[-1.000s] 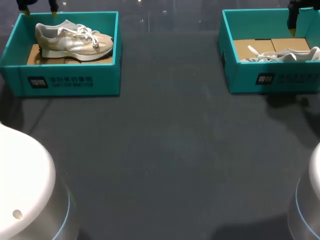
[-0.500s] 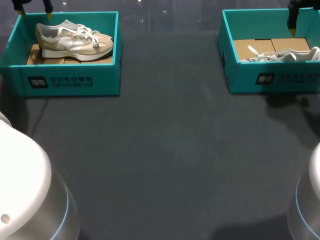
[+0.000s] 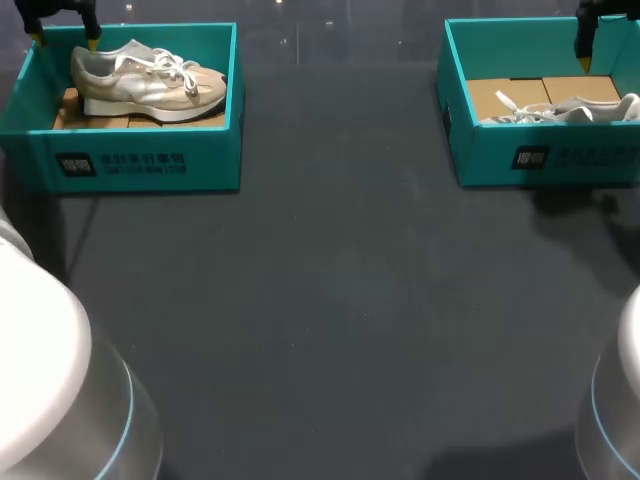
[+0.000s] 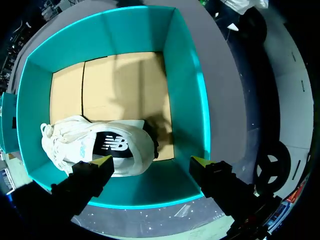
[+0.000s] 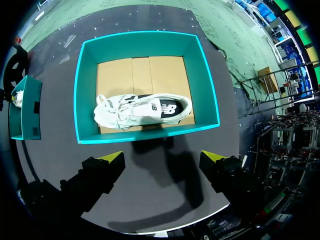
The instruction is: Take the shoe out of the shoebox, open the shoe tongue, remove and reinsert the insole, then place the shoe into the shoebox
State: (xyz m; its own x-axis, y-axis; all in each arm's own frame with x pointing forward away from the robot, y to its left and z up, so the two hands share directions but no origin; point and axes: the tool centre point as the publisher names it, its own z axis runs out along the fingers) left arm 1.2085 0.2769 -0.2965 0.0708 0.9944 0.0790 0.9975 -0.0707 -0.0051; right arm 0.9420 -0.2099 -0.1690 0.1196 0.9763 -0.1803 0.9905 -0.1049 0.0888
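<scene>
Head view: my left gripper (image 3: 65, 38) sits over the far-left corner of the left shoebox (image 3: 130, 165), fingers apart, empty; left shoe (image 3: 150, 80) inside. Right gripper (image 3: 583, 50) is cut off at the far edge; the right shoebox (image 3: 545, 160) wall half hides the right shoe (image 3: 560, 108).
Left wrist: fingers wide apart, touching nothing; one finger partly hides the left shoe (image 4: 95, 145).
Right wrist: fingers apart, empty, near side of the right shoebox (image 5: 145, 135).

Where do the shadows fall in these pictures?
Left wrist view: a dark shadow lies on the brown floor of the teal cardboard shoebox, beside the white sneaker. Right wrist view: a shadow crosses the dark table ahead of the open right pincer. Head view: shadow pools beside the right-hand teal shoebox.
</scene>
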